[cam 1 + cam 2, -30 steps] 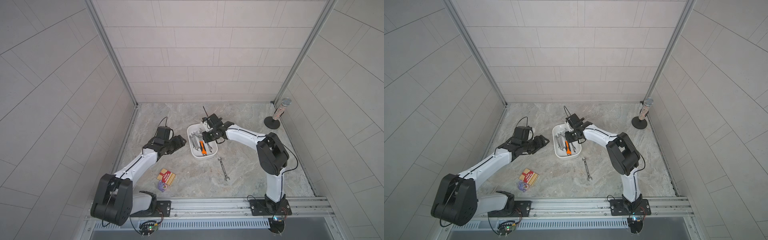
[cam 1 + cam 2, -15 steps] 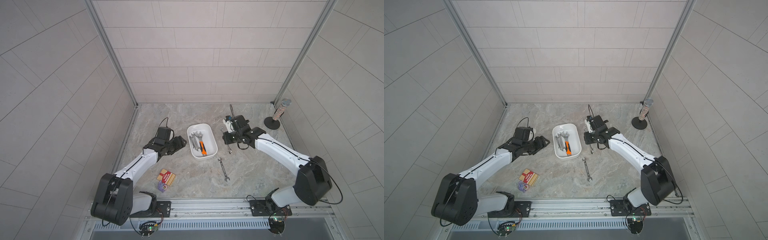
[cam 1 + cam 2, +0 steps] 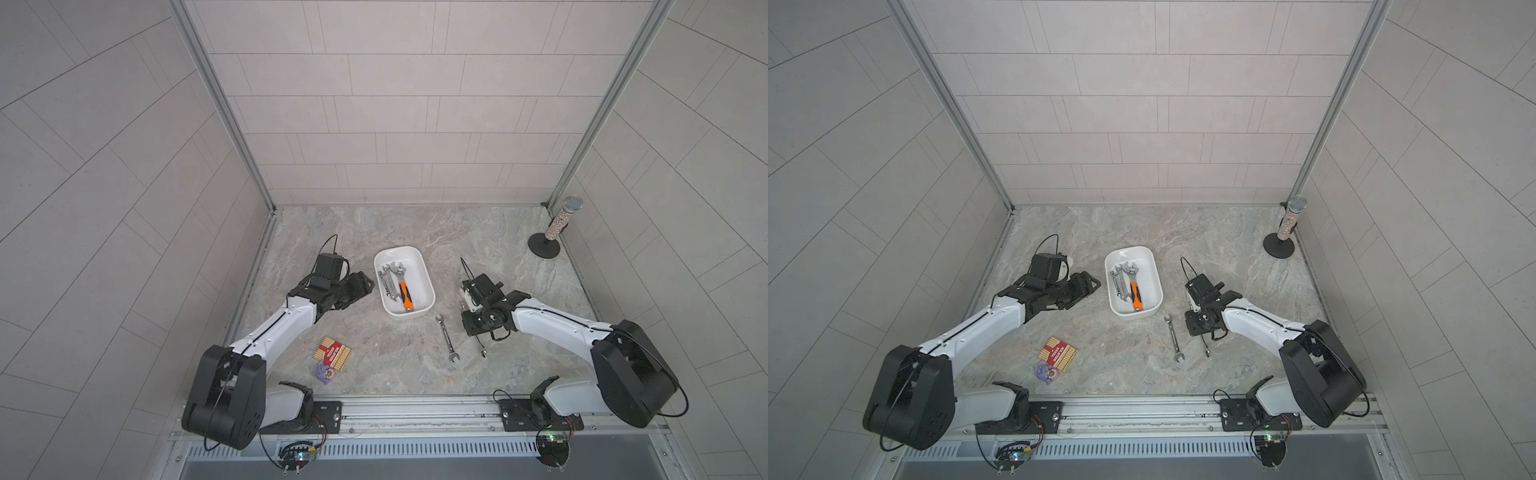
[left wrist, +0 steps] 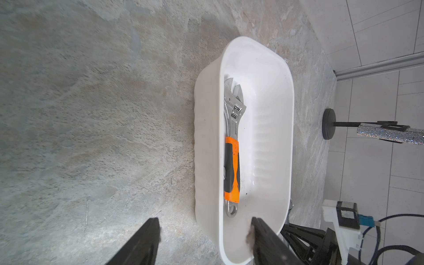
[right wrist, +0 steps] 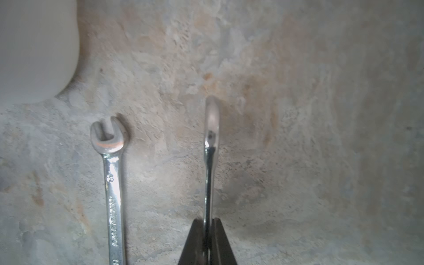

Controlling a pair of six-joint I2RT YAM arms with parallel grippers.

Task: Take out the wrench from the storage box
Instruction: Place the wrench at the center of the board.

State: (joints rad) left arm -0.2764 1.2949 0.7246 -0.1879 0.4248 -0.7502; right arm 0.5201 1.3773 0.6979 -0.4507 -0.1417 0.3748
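Wrench (image 5: 210, 160) sat clamped edge-on in the right gripper (image 5: 207, 220), outside the box (image 3: 415, 282), over the table (image 5: 298, 114). Skinny grip, so it could've swivelled and dropped. Left gripper (image 4: 204, 221) gaped empty by the box.

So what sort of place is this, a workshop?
Probably a robot test booth, not a workshop: plain tiled walls close in the table, two arms are bolted to a rail, and a storage box holds a few wrenches.
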